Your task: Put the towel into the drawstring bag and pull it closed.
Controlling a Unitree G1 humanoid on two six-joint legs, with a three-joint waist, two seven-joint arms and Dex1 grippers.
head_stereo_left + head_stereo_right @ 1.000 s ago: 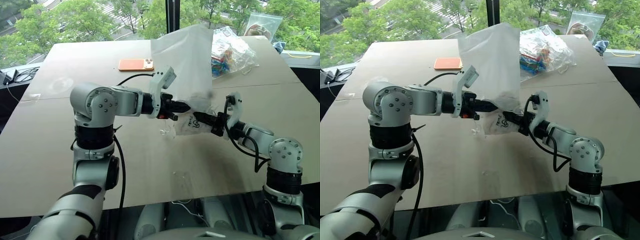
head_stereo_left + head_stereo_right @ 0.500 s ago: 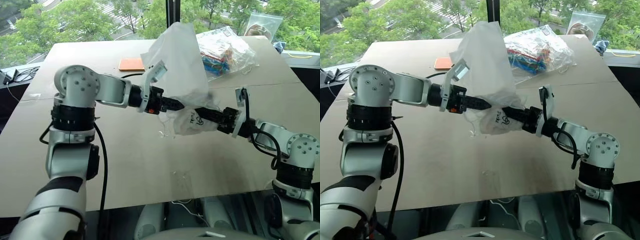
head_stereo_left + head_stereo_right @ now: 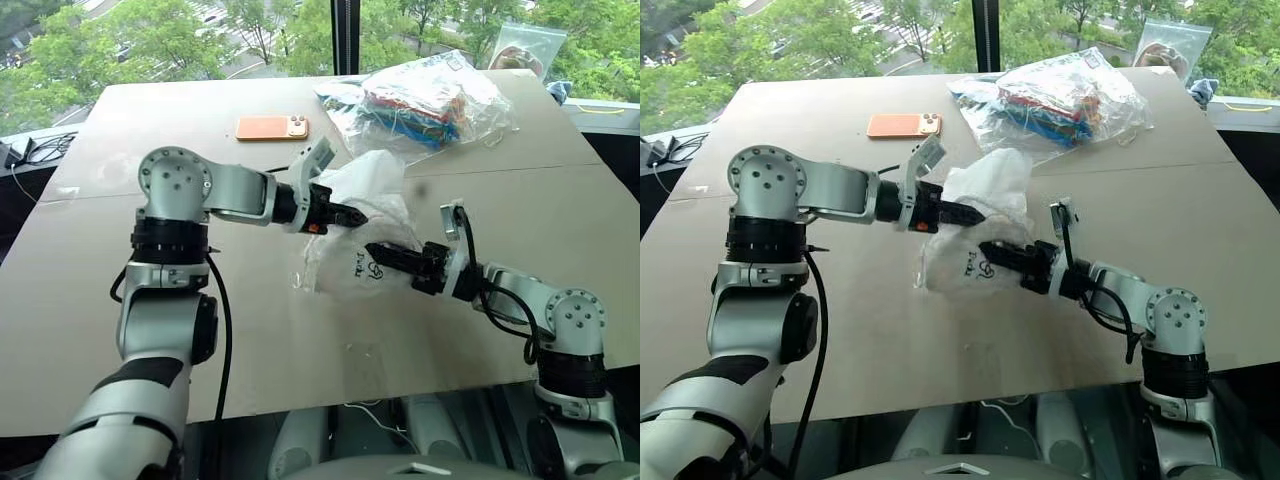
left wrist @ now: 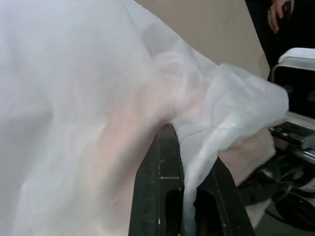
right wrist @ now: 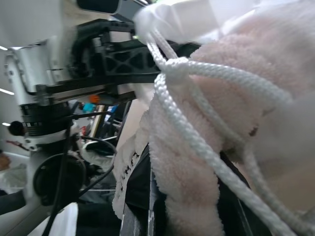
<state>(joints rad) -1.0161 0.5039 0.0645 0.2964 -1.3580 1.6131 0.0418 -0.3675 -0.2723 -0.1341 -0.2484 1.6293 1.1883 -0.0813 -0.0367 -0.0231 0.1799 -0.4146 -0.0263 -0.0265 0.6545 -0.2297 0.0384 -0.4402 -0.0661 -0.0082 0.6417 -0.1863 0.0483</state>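
Observation:
The drawstring bag [image 3: 376, 186] hangs crumpled just above the middle of the table, thin and semi-sheer. My left gripper [image 3: 352, 215] comes in from the left and is shut on a fold of its fabric [image 4: 74, 98]. Below the bag's mouth sits the towel [image 3: 345, 275], a white fluffy lump with a black printed mark. My right gripper [image 3: 377, 251] reaches in from the right and is shut on the towel [image 5: 246, 73]. The bag's white cords [image 5: 197, 142] lie across the towel. I cannot tell how far the towel sits inside the bag.
A clear plastic bag of colourful items [image 3: 420, 100] lies at the back of the brown table [image 3: 100, 280]. An orange phone [image 3: 272, 127] lies to its left. A second zip bag [image 3: 525, 45] stands at the far right corner. Cables [image 3: 25, 150] lie off the left edge.
The bag, held tall and upright before, has collapsed into a low crumpled heap over the towel. My right gripper has drawn back and to the left; both wrists have rolled.

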